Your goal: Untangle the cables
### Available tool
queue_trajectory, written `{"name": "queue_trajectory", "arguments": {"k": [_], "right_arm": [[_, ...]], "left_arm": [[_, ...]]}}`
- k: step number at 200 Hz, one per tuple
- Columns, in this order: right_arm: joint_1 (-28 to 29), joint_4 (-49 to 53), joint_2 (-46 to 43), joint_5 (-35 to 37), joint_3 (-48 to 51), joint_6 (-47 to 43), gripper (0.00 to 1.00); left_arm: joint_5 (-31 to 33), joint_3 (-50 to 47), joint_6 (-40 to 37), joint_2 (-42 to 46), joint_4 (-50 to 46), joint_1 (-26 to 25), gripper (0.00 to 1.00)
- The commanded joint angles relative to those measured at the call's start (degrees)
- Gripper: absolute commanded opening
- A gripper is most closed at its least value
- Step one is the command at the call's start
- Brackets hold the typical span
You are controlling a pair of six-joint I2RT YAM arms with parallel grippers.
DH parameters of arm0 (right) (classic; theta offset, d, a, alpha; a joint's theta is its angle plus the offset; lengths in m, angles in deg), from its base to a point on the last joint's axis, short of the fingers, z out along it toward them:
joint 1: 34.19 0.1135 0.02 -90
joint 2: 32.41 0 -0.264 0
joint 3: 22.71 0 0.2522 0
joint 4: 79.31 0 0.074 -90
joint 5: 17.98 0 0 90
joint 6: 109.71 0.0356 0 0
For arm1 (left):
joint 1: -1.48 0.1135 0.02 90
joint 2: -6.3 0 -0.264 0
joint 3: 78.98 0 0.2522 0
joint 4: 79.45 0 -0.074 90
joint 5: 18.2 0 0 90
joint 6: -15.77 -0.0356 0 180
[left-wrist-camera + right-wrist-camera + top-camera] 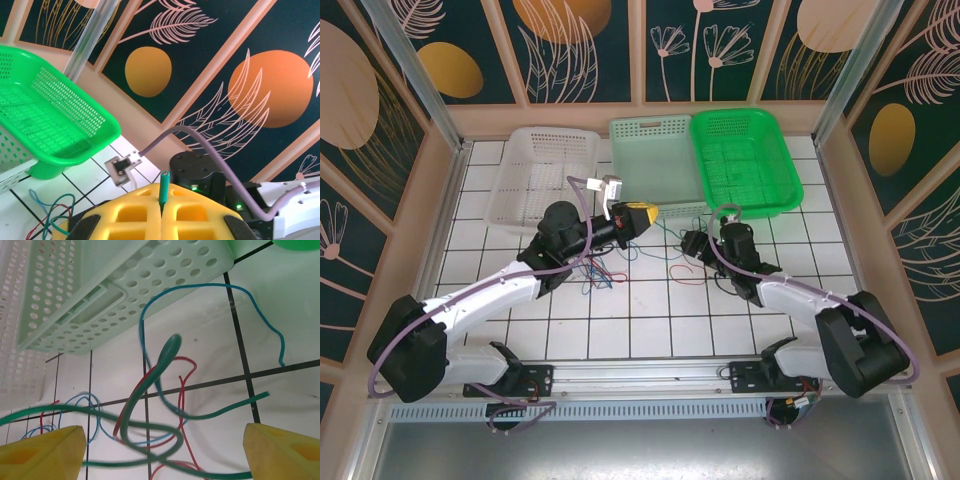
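Left end effector (162, 210) clamped shut on green cable (164, 186), its tip poking up at 12 o'clock. Right end effector (160, 452) gapes wide over tangled cables (170, 347) on bench (295, 320).

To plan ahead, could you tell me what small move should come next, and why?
Probably lower the open right claw onto the red cable and pinch it: the left claw grips the green cable, and green loops over red beneath the right claw.
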Motion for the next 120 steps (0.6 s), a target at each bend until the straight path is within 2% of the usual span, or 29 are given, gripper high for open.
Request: {"name": "queue_trajectory", "arguments": {"k": [1,27,41,56,68,88,120], "right_arm": [[-0.1,-2.6,3.6,0.5,-2.2,1.1,0.81],[-0.1,-0.3,7.2,1.5,-4.3,0.3,0.71],[-0.1,0.6,8.0,3.1,-4.5,-0.3,0.58],[0.0,2.1,7.8,4.4,-4.3,-1.8,0.4],[-0.1,3.9,7.2,5.1,-4.2,-3.6,0.34],[-0.1,7.1,5.7,7.9,-3.5,-6.9,0.17],[-0.1,12.3,3.1,10.3,-2.2,-12.7,0.07]], "left_arm": [[-1.7,-0.5,1.7,-0.5,5.7,-0.5,0.04],[-2.2,-1.1,3.5,-0.4,9.4,-0.8,0.05],[-2.9,-1.4,5.0,-0.5,12.3,-0.9,0.05],[-3.2,-1.1,5.8,-0.5,13.8,-0.8,0.05],[-2.7,-0.5,5.4,-0.1,12.8,-0.8,0.05],[-3.1,0.3,5.4,0.5,12.2,-0.9,0.05],[-0.7,2.7,1.3,3.1,3.8,-0.1,0.06]]}}
